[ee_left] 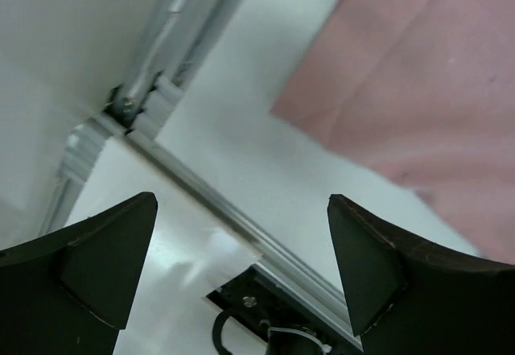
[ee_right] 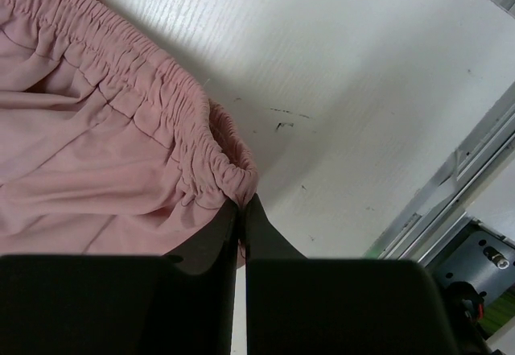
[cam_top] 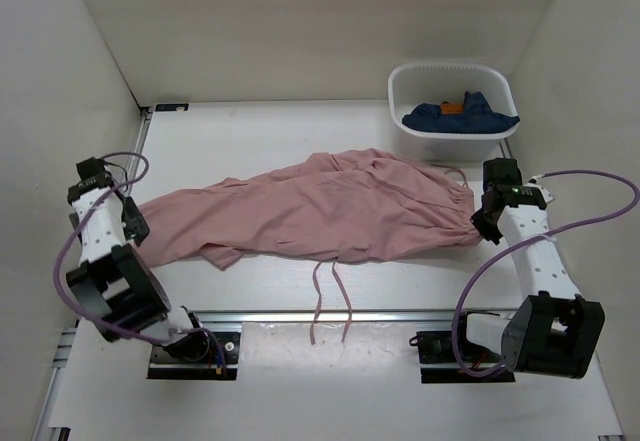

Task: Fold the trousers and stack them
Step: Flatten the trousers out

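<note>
The dusty-pink trousers (cam_top: 320, 211) lie spread across the middle of the table, legs to the left and elastic waistband to the right. Two thin drawstrings (cam_top: 322, 296) trail toward the near rail. My right gripper (cam_top: 481, 224) is at the waistband's right end. In the right wrist view this gripper (ee_right: 243, 207) is shut on the gathered waistband corner (ee_right: 216, 162). My left gripper (cam_top: 137, 227) hovers by the leg end at the left. In its wrist view it (ee_left: 241, 250) stands wide open with nothing between the fingers (ee_left: 374, 262). Pink fabric (ee_left: 418, 73) lies beyond them.
A white basket (cam_top: 405, 86) at the back right holds a dark blue garment (cam_top: 460, 116) with an orange patch. A metal rail (cam_top: 300, 316) runs along the near edge between the arm bases. White walls close in the left, back and right.
</note>
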{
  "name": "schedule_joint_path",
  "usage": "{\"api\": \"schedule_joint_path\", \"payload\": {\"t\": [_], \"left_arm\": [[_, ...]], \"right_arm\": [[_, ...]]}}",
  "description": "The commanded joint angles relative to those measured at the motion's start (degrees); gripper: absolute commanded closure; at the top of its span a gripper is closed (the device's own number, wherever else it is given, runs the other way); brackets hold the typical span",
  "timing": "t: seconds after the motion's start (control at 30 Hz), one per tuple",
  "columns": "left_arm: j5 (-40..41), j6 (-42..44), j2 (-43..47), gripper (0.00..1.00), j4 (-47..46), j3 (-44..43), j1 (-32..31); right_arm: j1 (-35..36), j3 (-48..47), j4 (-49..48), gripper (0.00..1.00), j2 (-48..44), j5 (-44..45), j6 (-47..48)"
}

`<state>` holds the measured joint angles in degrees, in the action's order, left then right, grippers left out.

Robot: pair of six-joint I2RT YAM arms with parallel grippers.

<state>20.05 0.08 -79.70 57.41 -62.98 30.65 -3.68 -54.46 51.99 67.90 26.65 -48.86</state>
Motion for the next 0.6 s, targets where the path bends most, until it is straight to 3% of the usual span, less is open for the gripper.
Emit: {"api": "schedule_joint_path", "payload": {"t": [0.0,0.27,0.33,0.37,0.47,0.5,0.57], "left_arm": [[-5.2,-0.1,-7.8,0.02,-0.4,-2.8,0.8],[-3.9,-0.1,-22.0,0.01,-11.7,1.7,0.8],[-2.7,-0.1,-23.5,0.06,-12.8,4.4,0.8],[-2.7,-0.1,-24.1,0.13,-12.8,5.1,1.4],[-3.2,-0.1,-23.4,0.79,-12.8,5.1,2.0],[-3.2,-0.1,-22.9,0.86,-12.8,5.1,3.6],[-3.7,-0.1,-21.6,0.86,-12.8,3.5,4.9]], "right_arm": [[-0.2,-0.3,-2.2,1.00,0.7,1.0,0.5],[-0.2,-0.9,-4.0,1.00,2.3,-0.4,2.9],[-0.2,-2.3,-4.5,1.00,4.0,-1.2,3.6],[-0.2,-3.1,-4.5,1.00,5.0,-1.2,4.2],[-0.2,-8.3,-3.3,1.00,5.8,-2.6,6.0],[-0.2,-9.7,-3.3,1.00,5.8,-2.6,6.6],[-0.9,-14.0,-1.5,1.00,5.1,-4.1,7.1]]}}
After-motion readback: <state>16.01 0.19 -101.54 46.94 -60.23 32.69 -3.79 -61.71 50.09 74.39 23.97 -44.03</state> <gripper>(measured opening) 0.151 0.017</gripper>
